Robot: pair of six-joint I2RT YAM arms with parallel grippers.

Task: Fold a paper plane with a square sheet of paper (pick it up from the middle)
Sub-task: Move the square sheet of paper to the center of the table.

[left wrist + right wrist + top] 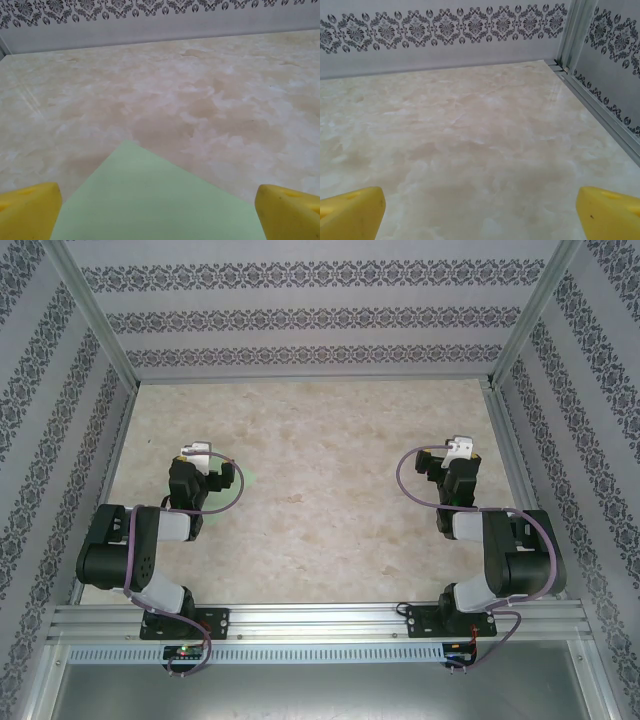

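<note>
The square sheet of paper (150,200) is pale green and lies flat on the marbled table, one corner pointing away from me in the left wrist view. No crease shows on the part I see. My left gripper (159,217) hovers over it, open, with its yellow fingertips (27,210) wide on either side and not touching it. From above, the left gripper (192,455) and arm cover most of the sheet, leaving a faint green edge (250,478). My right gripper (480,217) stands open over bare table, far right (458,452).
Patterned walls and aluminium frame posts (92,315) enclose the beige table (330,490) on three sides. A metal rail (600,107) runs along the right edge near the right arm. Both arm bases sit on the near rail (320,620).
</note>
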